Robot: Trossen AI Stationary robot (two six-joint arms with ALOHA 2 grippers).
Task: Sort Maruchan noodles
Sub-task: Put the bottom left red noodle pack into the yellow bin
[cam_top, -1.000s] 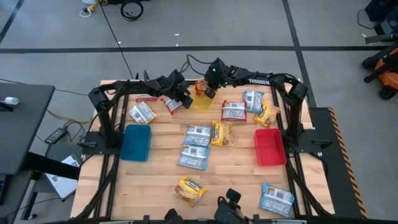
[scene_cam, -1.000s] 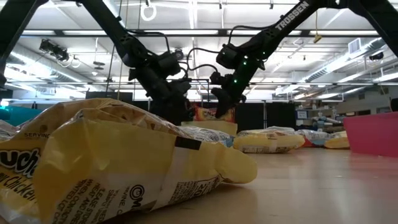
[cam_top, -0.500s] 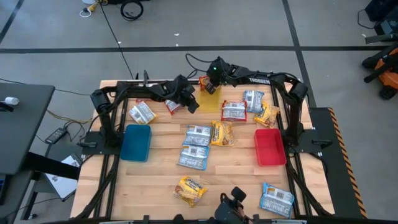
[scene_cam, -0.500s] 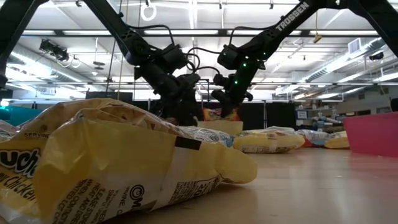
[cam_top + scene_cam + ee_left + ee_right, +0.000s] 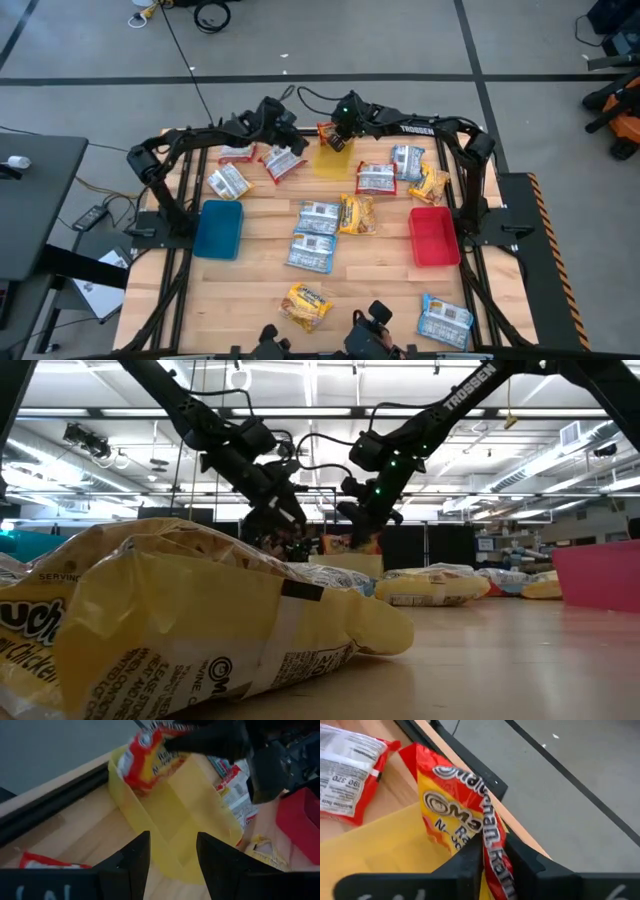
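The wooden table (image 5: 380,290) stands on a grey floor (image 5: 400,40) crossed by dark lines; in the low view, ceiling lights run over the room behind it.

Taking the yellow bin (image 5: 335,158) at the table's far edge as landmark: three bins show, this yellow one, a blue bin (image 5: 219,228) nearer the camera and to its left, and a red bin (image 5: 433,236) nearer and to its right.

About a dozen noodle packets lie around it. Three red-and-white ones: two just left of the yellow bin (image 5: 283,163) (image 5: 238,154), one just right (image 5: 376,178). Four blue-and-white: one to the right (image 5: 407,160), two nearer the camera (image 5: 319,217) (image 5: 310,253), one at the near right corner (image 5: 444,320). Four yellow-orange on the table (image 5: 357,213) (image 5: 430,184) (image 5: 307,306).

The right gripper (image 5: 485,852) hangs over the yellow bin's far end, fingers pinching a red-and-yellow packet (image 5: 455,815), which dangles above the bin. The left gripper (image 5: 170,855) hovers just left of the bin, fingers apart and holding nothing.
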